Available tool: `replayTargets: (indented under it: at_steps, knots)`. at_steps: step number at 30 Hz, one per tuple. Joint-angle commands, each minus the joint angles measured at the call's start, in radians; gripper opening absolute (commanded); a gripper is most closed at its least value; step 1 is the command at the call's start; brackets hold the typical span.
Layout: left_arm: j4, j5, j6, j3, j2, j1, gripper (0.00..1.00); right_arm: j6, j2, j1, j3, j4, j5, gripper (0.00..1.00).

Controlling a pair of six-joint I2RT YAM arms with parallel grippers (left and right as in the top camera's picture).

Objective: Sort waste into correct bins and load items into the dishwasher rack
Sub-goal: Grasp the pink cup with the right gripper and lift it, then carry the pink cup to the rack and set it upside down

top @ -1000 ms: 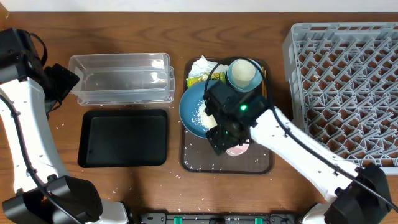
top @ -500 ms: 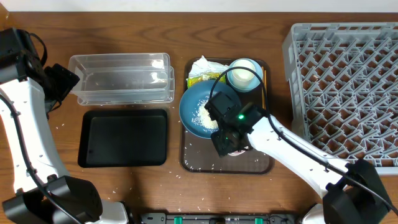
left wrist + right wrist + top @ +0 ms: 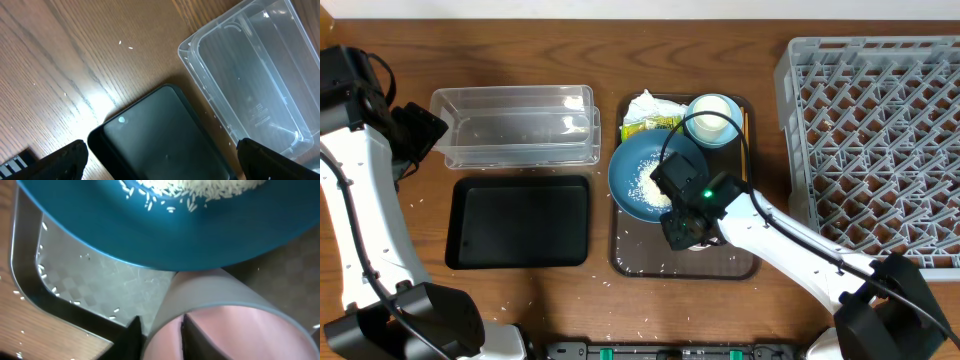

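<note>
My right gripper (image 3: 160, 334) seems clenched on the wall of the pink cup (image 3: 235, 330), one finger inside and one outside, though the close view leaves the contact a little uncertain. The blue bowl (image 3: 165, 235) with its rice (image 3: 200, 186) sits just ahead of the fingers, while my left gripper (image 3: 172, 160) hangs spread wide and empty over the black tray (image 3: 150, 135) and clear tub (image 3: 245, 75). I judge nothing done yet: the rack (image 3: 880, 130) off to the right gripper's right is bare, as are tray and tub, and napkin (image 3: 642, 103) and wrapper (image 3: 642, 128) lie beyond the bowl. No writing is readable; the wrapper's print is too small.
</note>
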Motion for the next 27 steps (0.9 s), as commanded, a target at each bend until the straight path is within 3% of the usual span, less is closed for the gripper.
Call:
replayTargets:
  at_steps: [1, 3, 10, 16, 21, 27]
  knots:
    - [-0.005, -0.006, -0.009, 0.016, -0.014, 0.003, 0.98, 0.012, -0.002, 0.01, 0.005, 0.002, 0.005, 0.08]
    - [-0.005, -0.006, -0.009, 0.016, -0.014, 0.003, 0.98, 0.012, -0.002, 0.009, 0.014, -0.003, 0.002, 0.01]
    - [-0.005, -0.006, -0.009, 0.016, -0.014, 0.003, 0.98, -0.024, -0.002, 0.007, 0.11, -0.092, -0.008, 0.01]
    - [-0.004, -0.006, -0.009, 0.016, -0.014, 0.003, 0.98, -0.158, -0.002, -0.058, 0.327, -0.322, 0.07, 0.01]
    - [-0.005, -0.006, -0.009, 0.016, -0.014, 0.003, 0.98, -0.243, -0.005, -0.201, 0.519, -0.427, 0.16, 0.01]
    - [-0.004, -0.006, -0.009, 0.016, -0.014, 0.003, 0.98, -0.339, -0.014, -0.45, 0.642, -0.355, 0.051, 0.01]
